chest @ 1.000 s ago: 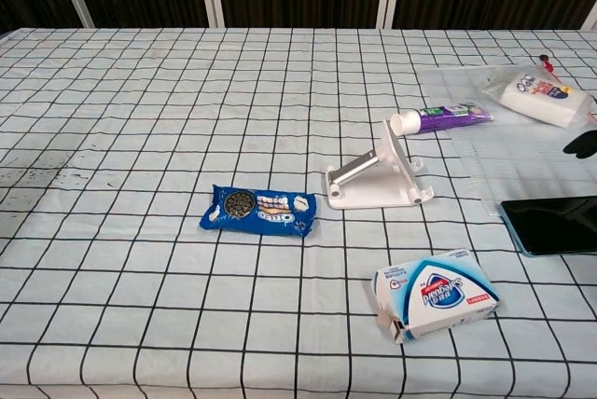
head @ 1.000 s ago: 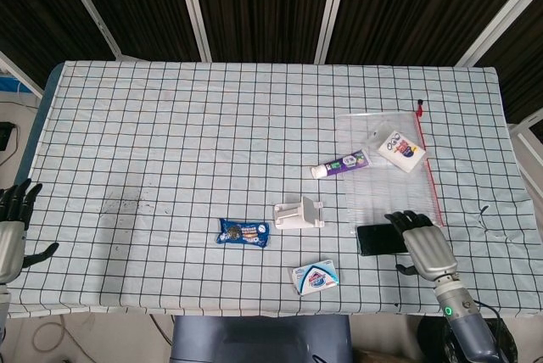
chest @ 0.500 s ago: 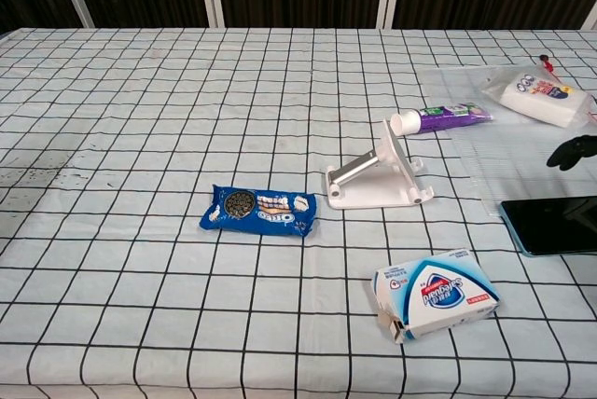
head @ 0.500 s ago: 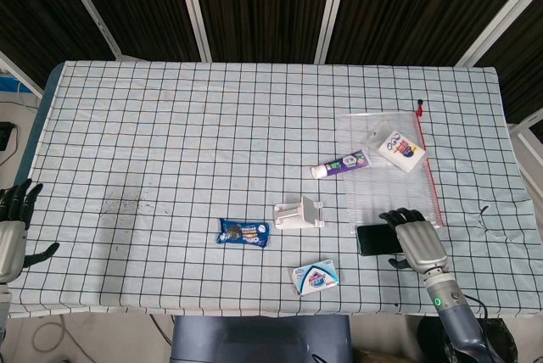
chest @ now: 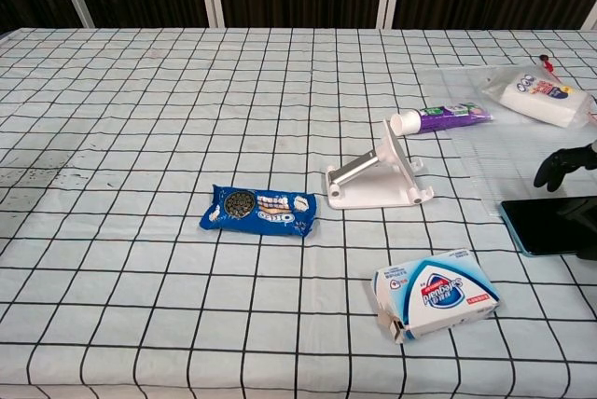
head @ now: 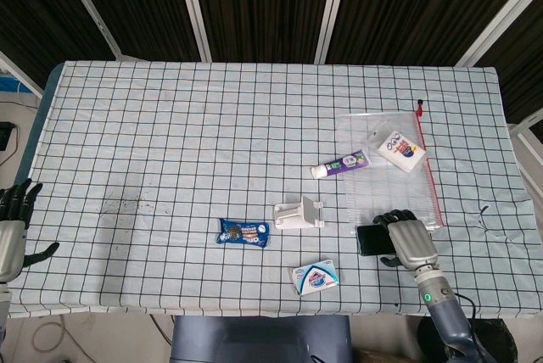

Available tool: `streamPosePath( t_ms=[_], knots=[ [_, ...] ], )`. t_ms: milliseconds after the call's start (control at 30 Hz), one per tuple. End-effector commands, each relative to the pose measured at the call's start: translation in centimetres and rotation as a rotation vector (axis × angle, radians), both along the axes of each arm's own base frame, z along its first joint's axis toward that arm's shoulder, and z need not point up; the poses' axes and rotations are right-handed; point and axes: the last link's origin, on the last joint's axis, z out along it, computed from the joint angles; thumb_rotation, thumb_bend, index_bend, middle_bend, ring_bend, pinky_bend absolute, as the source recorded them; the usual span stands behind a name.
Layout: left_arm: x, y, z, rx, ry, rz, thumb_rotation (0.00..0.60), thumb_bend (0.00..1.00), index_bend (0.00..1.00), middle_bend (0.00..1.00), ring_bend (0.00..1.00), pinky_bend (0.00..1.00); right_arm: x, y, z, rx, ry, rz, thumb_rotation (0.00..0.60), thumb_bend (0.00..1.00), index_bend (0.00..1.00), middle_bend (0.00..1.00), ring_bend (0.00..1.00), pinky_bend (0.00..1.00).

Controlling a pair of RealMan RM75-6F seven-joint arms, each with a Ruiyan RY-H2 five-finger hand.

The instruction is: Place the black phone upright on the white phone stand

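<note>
Over the last second my right hand [head: 408, 240] has slid leftward along the near right part of the tabletop [head: 170, 134], from beside the black phone [head: 371, 239] to lying over its right half. Its fingers are curled downward over the phone, but I cannot tell from either view whether they already pinch it or only rest above it; I judge the grasp is not closed yet. The phone lies flat, screen up, near the front edge toward the right side, just in front of the clear zip bag [head: 390, 176]. I am in the reach-and-grasp step, so nothing of the placing is done. Next I need to get fingers under a thin flat slab, lift it, turn it upright and carry it left to the white phone stand [head: 299, 213], which sits near the middle of the front half, well apart from the phone. The soap box [head: 315, 276] near the front edge lies between them but closer to me, so a straight path should pass behind it. The toothpaste tube [head: 342, 164] lies behind the stand, the cookie pack [head: 243, 231] to its left. My left hand [head: 12, 227] hangs spread and empty off the left edge. The head view shows the whole right hand over the phone; the chest view catches only dark fingertips [chest: 558, 164] at its right border, yet shows the stand's sloped rest and lip far better.
</note>
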Motion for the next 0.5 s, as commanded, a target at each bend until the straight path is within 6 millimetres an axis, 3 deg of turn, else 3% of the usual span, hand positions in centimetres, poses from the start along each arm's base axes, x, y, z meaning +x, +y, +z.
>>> streamPosePath(
  t_ms=[33,500],
  knots=[
    [0.0,-0.01,0.0,0.0,0.0,0.0,0.6,0.0,0.0,0.0,0.0,0.0,0.01,-0.01,-0.24,0.002,-0.005,-0.005,0.6,0.14,0.33,0.33,0.23,0.22],
    [0.0,0.03,0.03,0.001,-0.003,0.002,0.6,0.0,0.0,0.0,0.0,0.0,-0.41,-0.66,-0.7,-0.004,0.007,-0.031,0.6,0.14,0.33,0.33,0.23,0.22]
  ],
)
